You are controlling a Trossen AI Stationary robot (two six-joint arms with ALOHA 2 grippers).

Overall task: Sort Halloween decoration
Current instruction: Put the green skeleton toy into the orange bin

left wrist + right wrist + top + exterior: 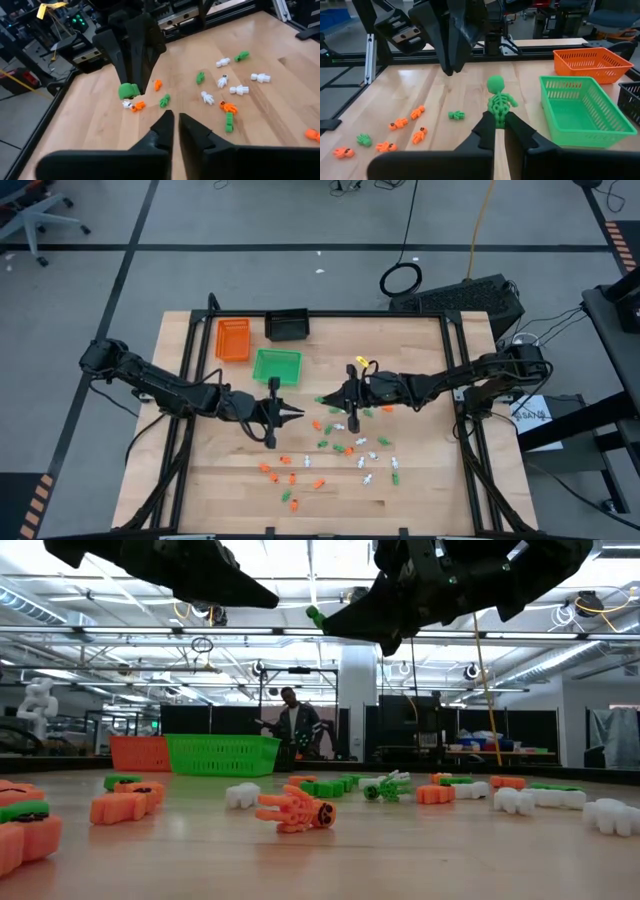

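Clearly a robotics lab or large workshop hall. Wooden worktable [420, 480] framed by black metal rails [455, 350], set on a grey floor [250, 220] marked with dark tape lines. Cables [402, 278] and an office chair [40, 220] lying around. Far behind: ceiling trusses [250, 632], strip lighting, dark partitions [210, 720], a person [293, 725] standing, a white robot figure [38, 700] at far left.

From my remote station everything looks evenly bright; ceiling strip lights [300, 615] glare in the low view, the nearest pieces blur, and tabletop [420, 480] shadows are soft.
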